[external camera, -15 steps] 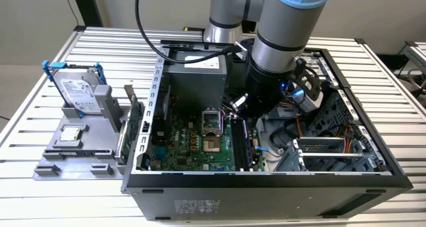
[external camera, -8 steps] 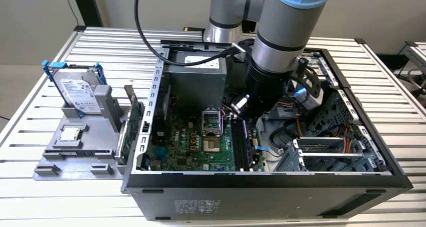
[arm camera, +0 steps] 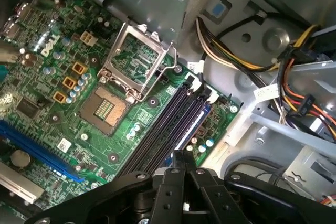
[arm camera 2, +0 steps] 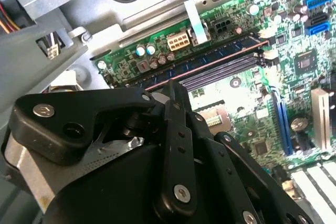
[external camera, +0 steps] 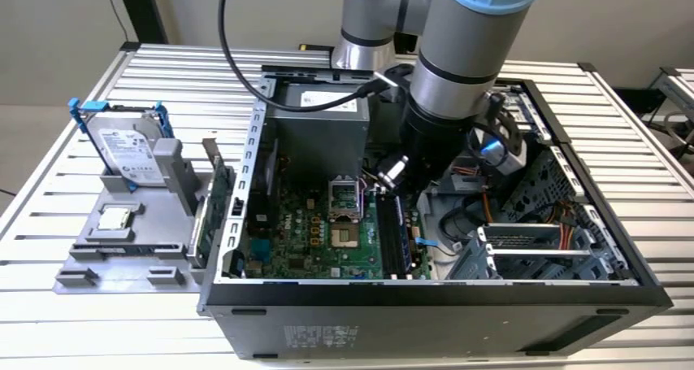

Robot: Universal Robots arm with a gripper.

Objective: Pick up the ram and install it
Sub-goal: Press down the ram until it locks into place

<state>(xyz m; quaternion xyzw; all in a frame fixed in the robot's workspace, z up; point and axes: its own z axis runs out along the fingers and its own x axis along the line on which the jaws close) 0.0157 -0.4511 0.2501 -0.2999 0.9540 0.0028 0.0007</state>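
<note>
The ram (arm camera: 190, 129) is a thin bluish stick on edge along the black memory slots (arm camera: 157, 140), in line with the slot nearest the case wall. Its narrow edge (arm camera 2: 210, 65) runs away from the fingertips in both wrist views, so my gripper (arm camera: 181, 160) sits near the middle of its length, shut on it. In the exterior view the gripper (external camera: 396, 199) reaches down inside the open computer case (external camera: 434, 293), over the slots (external camera: 392, 236) to the right of the processor socket. I cannot tell how deep the ram sits in the slot.
The open processor socket (arm camera: 107, 109) lies beside the slots. Bundled cables (arm camera: 226, 51) and drive-bay metal crowd the other side. Outside the case, a grey holder (external camera: 76, 276) carries a hard drive in a blue frame (external camera: 125, 146), a green expansion card (external camera: 217, 199) and a processor chip (external camera: 114, 217).
</note>
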